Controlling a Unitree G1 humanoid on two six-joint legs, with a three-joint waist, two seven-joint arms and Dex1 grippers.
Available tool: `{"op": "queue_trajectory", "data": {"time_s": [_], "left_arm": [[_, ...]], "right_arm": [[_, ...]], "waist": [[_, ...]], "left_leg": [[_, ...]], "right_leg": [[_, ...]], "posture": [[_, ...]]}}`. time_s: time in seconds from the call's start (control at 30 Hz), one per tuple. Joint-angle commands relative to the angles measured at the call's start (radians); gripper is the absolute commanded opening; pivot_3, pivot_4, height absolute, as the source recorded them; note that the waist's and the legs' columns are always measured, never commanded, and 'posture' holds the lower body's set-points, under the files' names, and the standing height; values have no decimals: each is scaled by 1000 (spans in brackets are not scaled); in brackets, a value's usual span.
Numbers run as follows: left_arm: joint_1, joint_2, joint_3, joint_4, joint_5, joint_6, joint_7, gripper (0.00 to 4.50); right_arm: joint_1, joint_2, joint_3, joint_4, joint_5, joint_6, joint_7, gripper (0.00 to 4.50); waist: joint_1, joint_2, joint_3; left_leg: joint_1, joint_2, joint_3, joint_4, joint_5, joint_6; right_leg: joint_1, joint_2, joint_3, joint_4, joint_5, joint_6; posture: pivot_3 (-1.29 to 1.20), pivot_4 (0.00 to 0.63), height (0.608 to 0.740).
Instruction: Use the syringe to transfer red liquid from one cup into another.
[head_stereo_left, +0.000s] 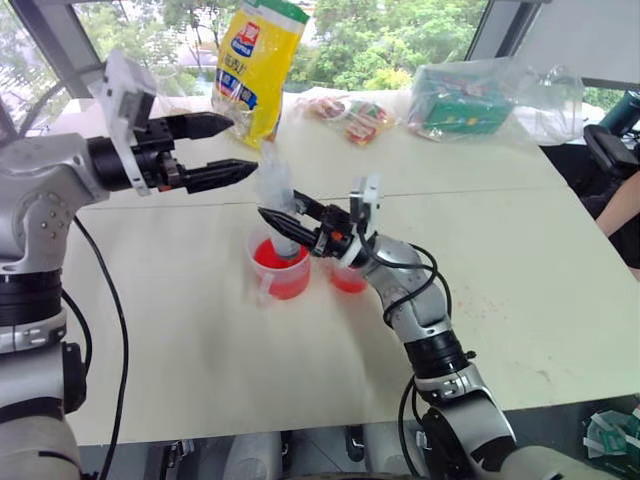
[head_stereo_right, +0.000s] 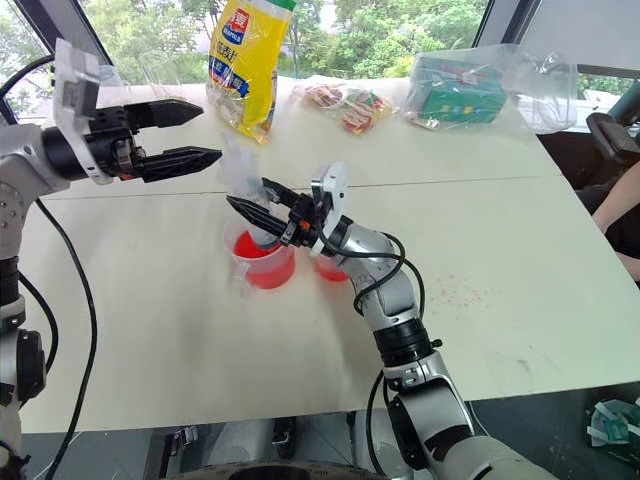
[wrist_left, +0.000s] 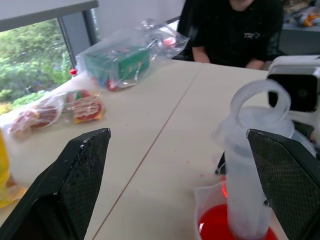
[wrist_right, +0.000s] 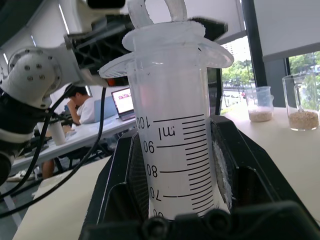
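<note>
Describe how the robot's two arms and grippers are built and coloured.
Both arms have silver-grey metal shells with black joints and loose black cables. The left gripper and the right gripper each have two tapered black fingers; a white camera block sits at each wrist. The finger pads are textured black.

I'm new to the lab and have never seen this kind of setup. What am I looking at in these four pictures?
It is a humanoid robot with two arms, each ending in a two-fingered black gripper. Two pictures come from its head, looking down over a pale table; the other two come from cameras on its wrists. The right gripper is shut on a clear syringe, holding it upright in the handled cup of red liquid. A smaller cup stands just beside it. The left gripper hangs open above the table. At the far edge lie a yellow bag and packets in clear plastic.
</note>
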Motion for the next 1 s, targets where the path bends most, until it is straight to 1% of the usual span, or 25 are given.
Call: {"op": "queue_trajectory", "data": {"time_s": [0.03,0.23,0.43,0.6,0.7,0.77,0.8,0.87,0.9,0.93,1.0], "left_arm": [[-1,2,25,-42,-29,13,-5,4500],[-8,-19,4,-42,-32,16,-13,4500],[5,-69,-56,-36,23,-27,-13,4500],[21,-93,-69,-55,30,-27,-12,4500],[21,-101,-67,-56,30,-25,-8,3716],[23,-105,-64,-61,28,-22,-6,2720],[24,-106,-64,-63,27,-21,-5,2152],[25,-110,-61,-68,25,-18,-1,1217],[24,-112,-57,-70,22,-15,2,567],[23,-114,-52,-72,18,-11,5,149],[21,-117,-47,-74,14,-6,10,68]], "right_arm": [[21,-2,17,-8,-15,-26,14,1364],[21,-2,26,6,-33,-37,22,1364],[12,-8,33,10,-43,-32,34,1364],[7,-16,33,17,-49,-28,40,1364],[5,-20,33,19,-49,-24,43,1364],[4,-23,33,21,-50,-20,46,1364],[4,-24,32,21,-50,-19,47,1364],[4,-25,32,22,-51,-16,50,1364],[4,-25,33,23,-51,-14,51,1364],[5,-24,34,23,-52,-12,52,1364],[5,-24,34,24,-51,-9,54,1364]], "waist": [[0,0,0],[1,0,0],[1,-1,0],[1,-1,0],[1,-1,-1],[2,-1,-1],[1,-1,-1],[1,-1,-1],[2,-1,-1],[1,-1,-1],[1,-1,-1]], "left_leg": [[0,0,0,0,0,0],[2,0,0,0,1,-2],[2,0,-1,0,1,-2],[4,0,-1,0,1,-2],[6,0,-1,0,1,-2],[8,0,-1,0,1,-2],[8,0,-1,0,1,-2],[8,0,-1,0,1,-2],[8,1,-1,0,1,-2],[8,1,-1,0,1,-2],[8,1,-1,0,1,-2]], "right_leg": [[0,0,0,0,0,0],[2,0,0,0,0,0],[2,1,0,0,0,0],[4,1,0,0,0,0],[6,1,0,0,0,0],[7,1,0,0,0,0],[7,1,0,0,0,-1],[7,1,0,0,0,-1],[7,1,0,0,0,-1],[8,1,0,0,0,-1],[8,1,1,0,0,-1]], "posture": [[0,150,740],[0,150,740],[0,150,740],[0,150,740],[0,150,740],[0,150,740],[0,150,740],[0,150,740],[0,150,740],[0,150,740],[0,150,740]]}}
